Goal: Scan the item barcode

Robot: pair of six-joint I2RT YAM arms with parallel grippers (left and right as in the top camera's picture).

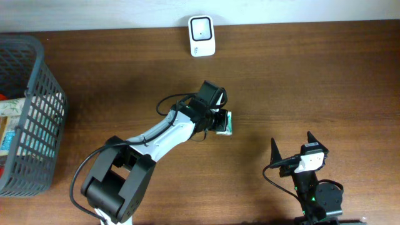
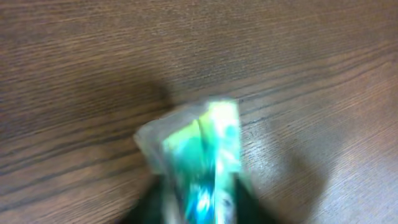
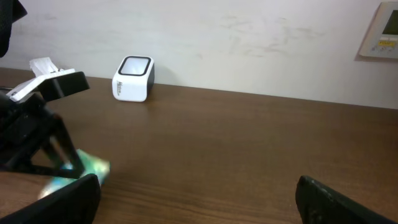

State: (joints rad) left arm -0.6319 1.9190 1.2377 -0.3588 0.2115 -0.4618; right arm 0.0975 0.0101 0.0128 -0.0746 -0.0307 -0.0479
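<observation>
Left arm (image 1: pixel 156 140) is stretching from the near left edge out across the middle of the brown wooden table (image 1: pixel 325 75), wrist angled toward the far right. Left gripper (image 1: pixel 220 120) is sitting right at a small green-and-white packet (image 2: pixel 208 149). The packet is lying on the table near the centre, just at the fingertip end of that gripper. In the left wrist view the packet is showing as a blur of clear wrap and green print filling the lower middle, with dark finger shapes at the bottom edge beside it. Whether the jaws are pinching it or standing loose around it cannot be told. The white scanner (image 1: pixel 202 35) is standing at the far edge of the table against the pale wall (image 3: pixel 249 37), its dark window facing up, well apart from the packet. Right gripper (image 1: pixel 291 147) is resting near the near right edge, jaws spread wide and holding nothing. In the right wrist view its two dark fingers (image 3: pixel 68 199) are framing the lower corners, with bare wood between them. A grey mesh basket (image 1: pixel 47 125) is standing at the left edge of the table, with some boxed goods (image 1: pixel 9 125) lying inside, too hidden by the mesh to identify. A pale panel (image 3: pixel 382 31) is showing high on the wall at right.
</observation>
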